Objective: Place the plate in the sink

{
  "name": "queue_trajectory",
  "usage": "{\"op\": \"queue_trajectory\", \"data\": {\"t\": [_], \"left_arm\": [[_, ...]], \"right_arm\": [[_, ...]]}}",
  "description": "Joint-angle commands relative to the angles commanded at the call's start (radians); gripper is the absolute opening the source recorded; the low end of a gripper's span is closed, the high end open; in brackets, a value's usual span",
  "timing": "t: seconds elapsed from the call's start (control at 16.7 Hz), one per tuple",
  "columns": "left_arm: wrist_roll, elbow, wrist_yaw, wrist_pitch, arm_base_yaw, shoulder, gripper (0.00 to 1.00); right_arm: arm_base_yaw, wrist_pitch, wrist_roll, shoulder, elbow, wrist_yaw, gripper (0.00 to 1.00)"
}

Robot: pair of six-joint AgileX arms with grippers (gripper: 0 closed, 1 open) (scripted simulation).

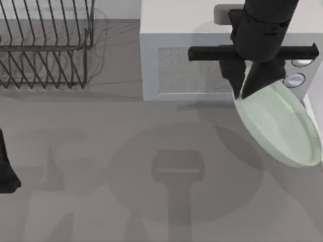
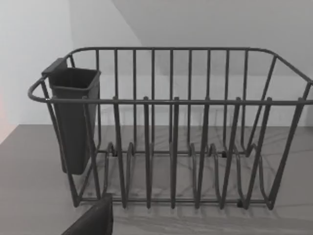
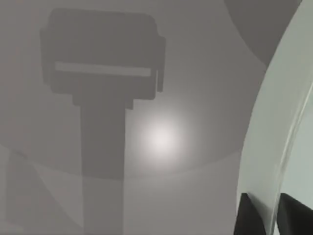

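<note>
Top view shows one large pale mint-green round plate (image 1: 280, 126) tilted above the tabletop (image 1: 101, 151), its rim pinched by the right gripper (image 1: 241, 91) before one grey-white microwave (image 1: 192, 60). Left wrist view faces one dark wire dish rack (image 2: 171, 132); right wrist view shows fingertips (image 3: 247, 218) clamping the rim.

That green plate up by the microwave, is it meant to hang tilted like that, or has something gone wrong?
Nothing looks damaged or spilled. The plate hangs steeply tilted in the air at the table's right side, in front of the microwave, because the right gripper holds its rim between its jaws. Its round shadow lies on the table below. The dish rack stands upright.
</note>
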Motion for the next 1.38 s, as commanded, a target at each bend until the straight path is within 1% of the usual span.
{"op": "queue_trajectory", "data": {"t": [0.18, 0.36, 0.84, 1.08, 1.38], "left_arm": [[0.0, 0.0, 0.0, 0.0, 0.0, 0.0, 1.0], [0.0, 0.0, 0.0, 0.0, 0.0, 0.0, 1.0], [0.0, 0.0, 0.0, 0.0, 0.0, 0.0, 1.0], [0.0, 0.0, 0.0, 0.0, 0.0, 0.0, 1.0], [0.0, 0.0, 0.0, 0.0, 0.0, 0.0, 1.0]], "right_arm": [[-0.035, -0.125, -0.004, 0.011, 0.178, 0.025, 0.0], [-0.061, -0.198, -0.008, 0.02, 0.288, 0.046, 0.0], [-0.071, -0.216, -0.012, 0.018, 0.312, 0.051, 0.0], [-0.174, -0.24, -0.066, 0.049, 0.378, 0.063, 0.0], [-0.368, -0.23, -0.211, 0.172, 0.534, 0.076, 0.0]]}}
